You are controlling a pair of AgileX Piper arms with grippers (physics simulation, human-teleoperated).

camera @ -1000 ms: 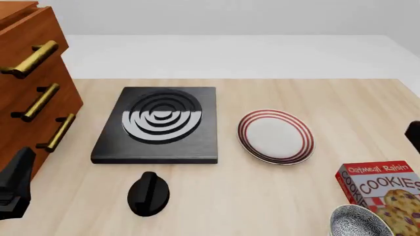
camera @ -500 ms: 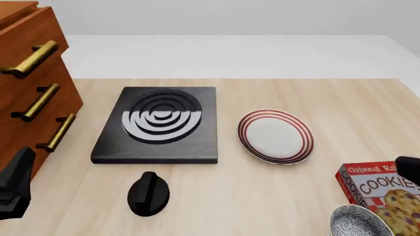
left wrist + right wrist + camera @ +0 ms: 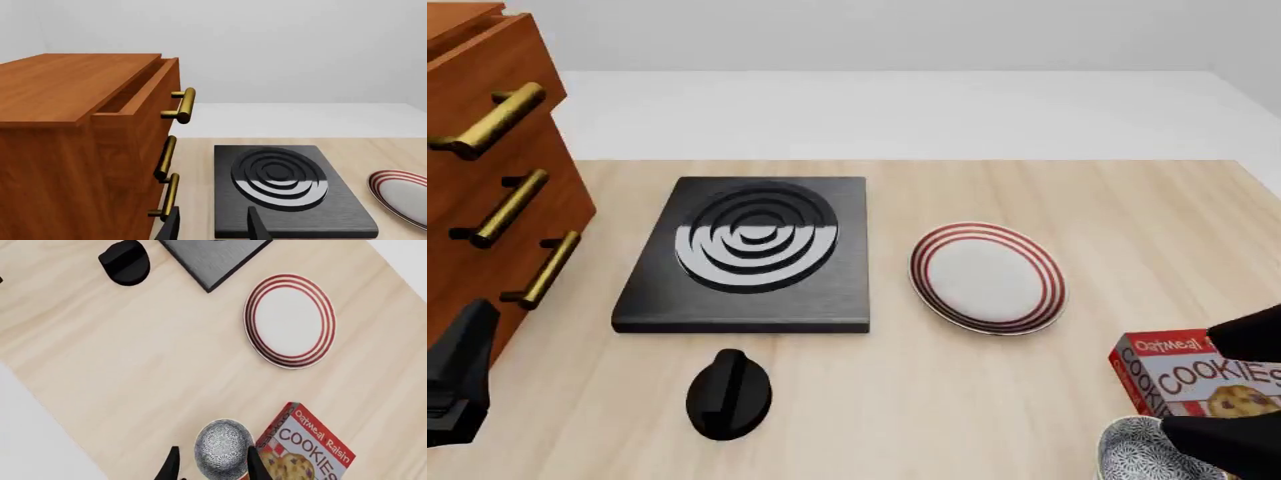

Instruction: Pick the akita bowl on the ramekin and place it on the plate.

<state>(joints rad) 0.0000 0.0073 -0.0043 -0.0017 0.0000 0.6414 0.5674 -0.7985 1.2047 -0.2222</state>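
Note:
The akita bowl [image 3: 223, 447], speckled black and white, stands beside the cookie box near the table's front right; in the front view the akita bowl [image 3: 1137, 447] is partly covered by my right arm [image 3: 1236, 437]. The ramekin is hidden. My right gripper [image 3: 212, 471] hovers above the bowl, open, with one fingertip on each side of it in the wrist view. The plate [image 3: 988, 277], white with red rings, lies mid-table and also shows as the plate [image 3: 290, 320]. My left gripper [image 3: 213, 230] is open and empty, low at the front left by the cabinet.
An Oatmeal Raisin cookies box [image 3: 1190, 372] lies right next to the bowl. A black stove slab [image 3: 751, 252] sits left of the plate, a black knob [image 3: 730, 393] in front of it. A wooden drawer cabinet [image 3: 487, 180] fills the left edge.
My right arm has come in from the right edge and dropped over the cookie box and bowl. The left arm and the objects have not moved.

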